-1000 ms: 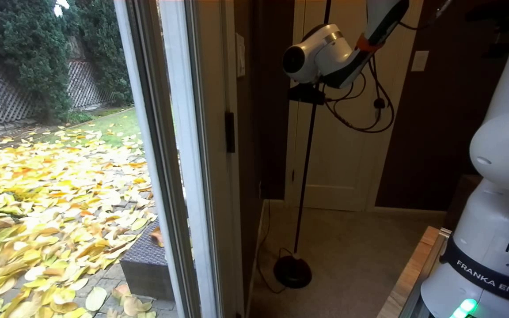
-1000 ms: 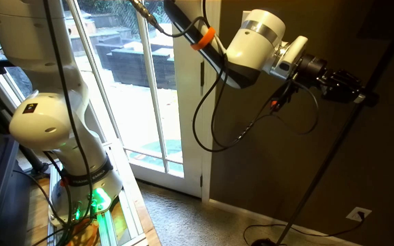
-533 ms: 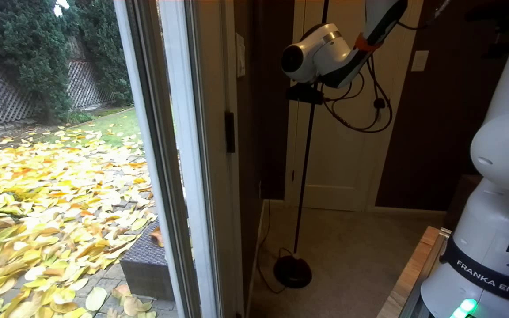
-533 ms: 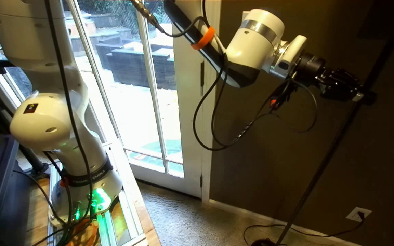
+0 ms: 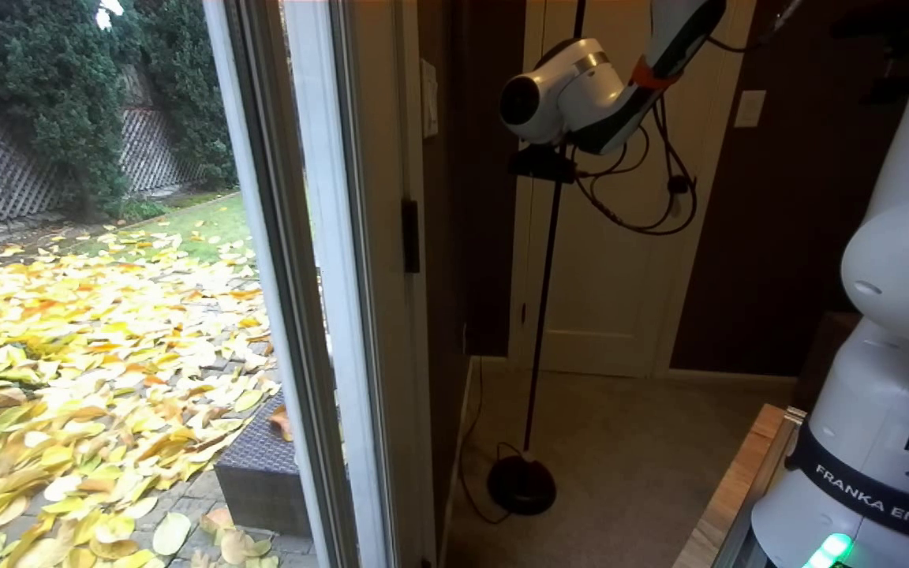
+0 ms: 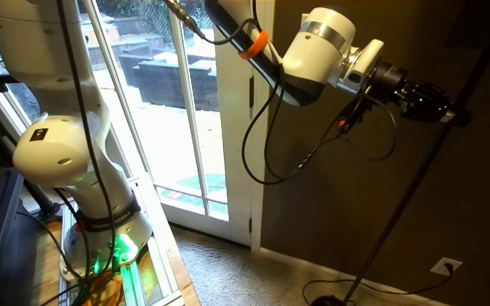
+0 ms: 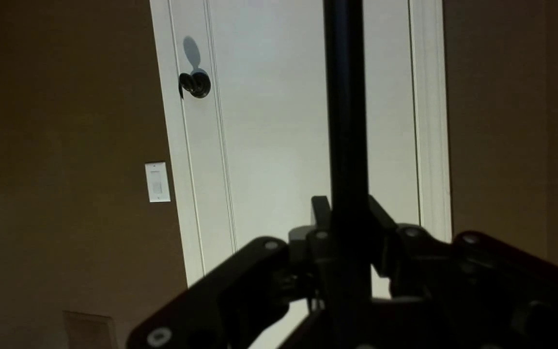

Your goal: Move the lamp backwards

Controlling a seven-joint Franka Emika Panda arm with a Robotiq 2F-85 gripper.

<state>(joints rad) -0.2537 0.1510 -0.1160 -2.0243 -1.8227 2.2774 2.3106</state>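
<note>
Clamping the lamp (image 7: 347,106) well above its base (image 5: 521,485), the gripper (image 7: 349,213) has a finger (image 7: 321,209) pressed in from each side. By that base a cord (image 6: 404,293) trails to an outlet (image 6: 446,266); carpet (image 5: 620,457) stretches from the lamp toward the table (image 5: 750,465); beyond the lamp I see a door (image 7: 279,121).

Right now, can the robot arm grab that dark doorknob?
Probably not as things stand: in the wrist view the tool looks closed on the lamp's pole, so it isn't free, and the doorknob is on the door beyond.
</note>
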